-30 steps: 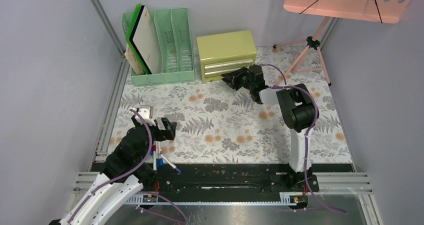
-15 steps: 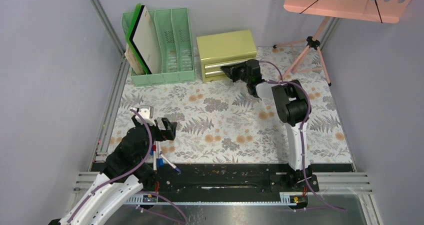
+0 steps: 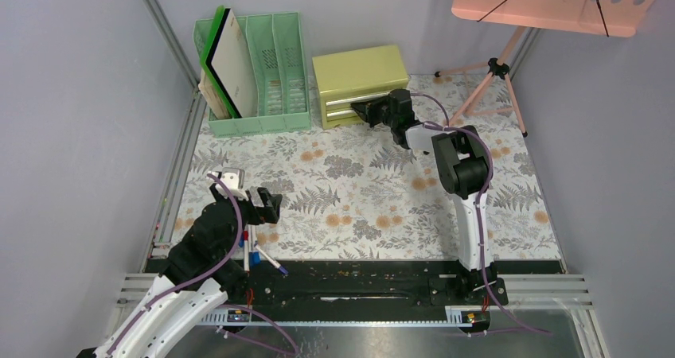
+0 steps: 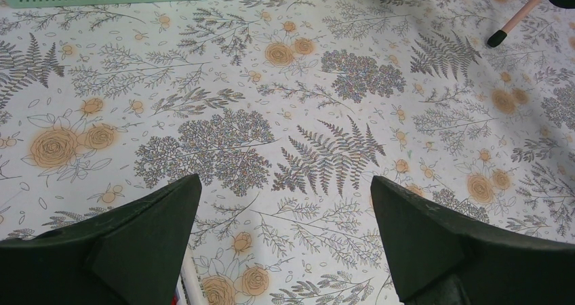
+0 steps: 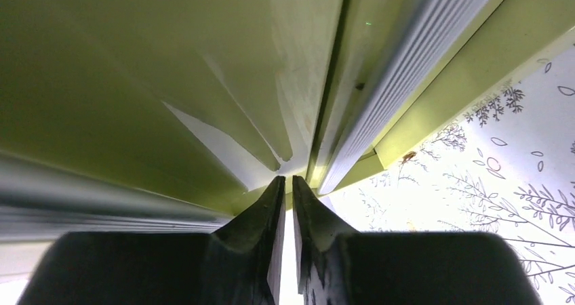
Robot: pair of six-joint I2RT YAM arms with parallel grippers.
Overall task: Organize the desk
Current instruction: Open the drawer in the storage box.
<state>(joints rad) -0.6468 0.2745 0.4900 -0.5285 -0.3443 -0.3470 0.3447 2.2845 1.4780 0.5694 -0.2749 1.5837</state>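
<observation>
Arm (image 3: 462, 167) extended, right claw (image 3: 358, 107) touches drawer chest (image 3: 358, 71).

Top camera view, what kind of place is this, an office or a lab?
Likely a lab booth dressed as an office: plain grey walls close in a flower-patterned desk, with a green file rack and a small yellow-green drawer chest at the back.

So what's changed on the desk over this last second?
The right gripper reached further back and slightly left, up to the front of the yellow-green drawer chest, and its jaws are now nearly together. The left gripper stayed open over the desk; the green file rack kept its place.
</observation>
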